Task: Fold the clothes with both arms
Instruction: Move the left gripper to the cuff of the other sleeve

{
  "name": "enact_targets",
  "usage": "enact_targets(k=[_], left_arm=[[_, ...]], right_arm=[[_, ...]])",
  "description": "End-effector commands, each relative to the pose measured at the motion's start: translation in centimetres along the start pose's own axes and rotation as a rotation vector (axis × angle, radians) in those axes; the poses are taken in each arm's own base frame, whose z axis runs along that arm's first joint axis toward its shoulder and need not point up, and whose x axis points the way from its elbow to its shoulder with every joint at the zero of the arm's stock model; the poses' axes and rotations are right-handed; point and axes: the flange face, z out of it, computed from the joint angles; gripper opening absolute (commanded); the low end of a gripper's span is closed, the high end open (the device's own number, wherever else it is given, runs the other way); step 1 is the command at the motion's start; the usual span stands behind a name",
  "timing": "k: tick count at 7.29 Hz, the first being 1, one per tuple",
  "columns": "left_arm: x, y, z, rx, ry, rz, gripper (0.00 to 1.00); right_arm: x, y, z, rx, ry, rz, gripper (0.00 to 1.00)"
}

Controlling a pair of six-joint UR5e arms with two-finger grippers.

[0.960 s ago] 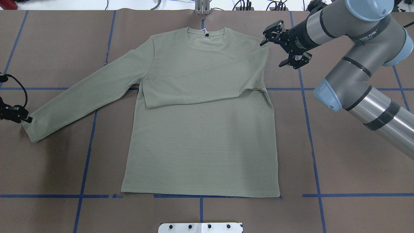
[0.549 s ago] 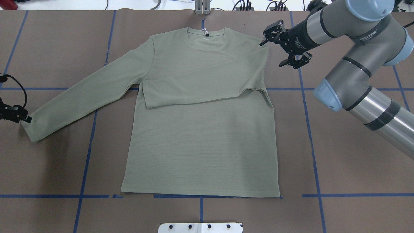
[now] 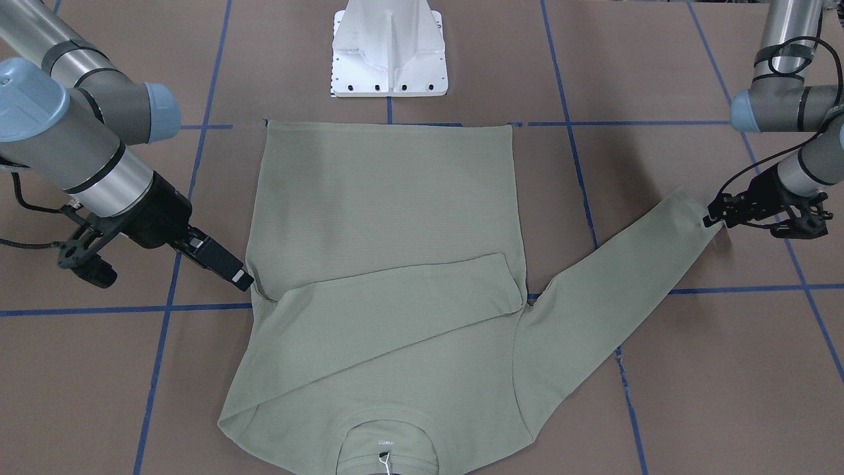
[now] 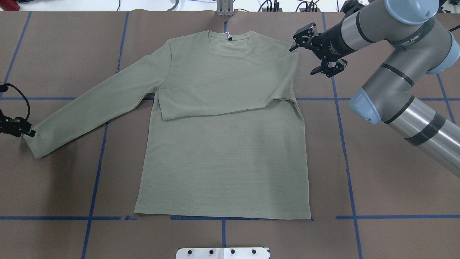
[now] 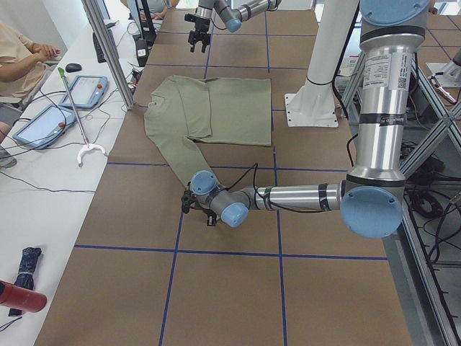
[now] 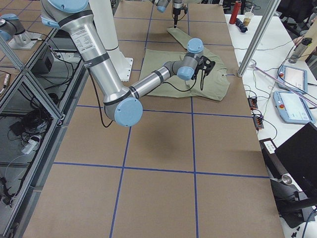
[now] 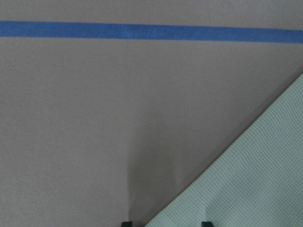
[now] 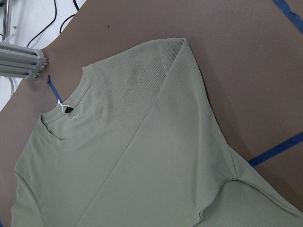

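Observation:
The sage-green shirt (image 4: 222, 151) lies flat and face up on the brown table, collar (image 4: 229, 37) at the far edge. Its right sleeve (image 4: 230, 95) is folded across the chest. Its left sleeve (image 4: 93, 108) stretches out diagonally. My left gripper (image 4: 28, 133) sits low at that sleeve's cuff (image 3: 692, 211). In the left wrist view two fingertips (image 7: 126, 223) stand apart with the cuff corner (image 7: 236, 189) between them. My right gripper (image 4: 302, 59) hovers open beside the shirt's right shoulder (image 3: 254, 297), holding nothing.
The white base pedestal (image 3: 389, 53) stands at the near table edge, by the shirt's hem. Blue tape lines (image 4: 345, 144) cross the brown surface. A metal post (image 4: 224, 9) rises beyond the collar. A person (image 5: 21, 58) sits at a side bench with tablets.
The left gripper has edged slightly outward at the cuff. The right gripper and the shirt have hardly moved.

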Motion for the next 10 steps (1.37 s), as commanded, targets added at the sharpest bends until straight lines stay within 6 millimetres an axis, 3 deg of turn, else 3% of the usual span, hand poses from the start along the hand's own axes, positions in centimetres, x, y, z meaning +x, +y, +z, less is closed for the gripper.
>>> enact_targets(k=[1,2,3,4,8,9,10], left_arm=[[-0.3,0.0,0.5,-0.012,-0.002,-0.007,0.56],[-0.2,0.1,0.7,-0.017,0.0,-0.006,0.56],[-0.2,0.1,0.6,-0.016,0.001,-0.005,0.45],[0.2,0.0,0.4,-0.012,0.006,0.0,0.0],[5.5,0.8,-3.3,-0.025,0.14,0.082,0.0],[7.9,1.0,-4.7,-0.038,0.196,0.101,0.0],[12.8,-0.1,-7.1,-0.032,0.259,0.059,0.0]], right_arm=[[0.0,0.0,0.0,0.0,0.0,0.0,1.0],[0.0,0.0,0.0,0.0,0.0,0.0,1.0],[0.0,0.0,0.0,0.0,0.0,0.0,1.0],[0.1,0.0,0.0,0.0,0.001,0.001,1.0],[0.8,-0.1,0.1,0.002,0.007,0.005,1.0],[1.3,-0.2,0.1,0.0,0.013,0.007,1.0],[2.8,-0.1,-0.7,-0.002,0.016,-0.002,1.0]])
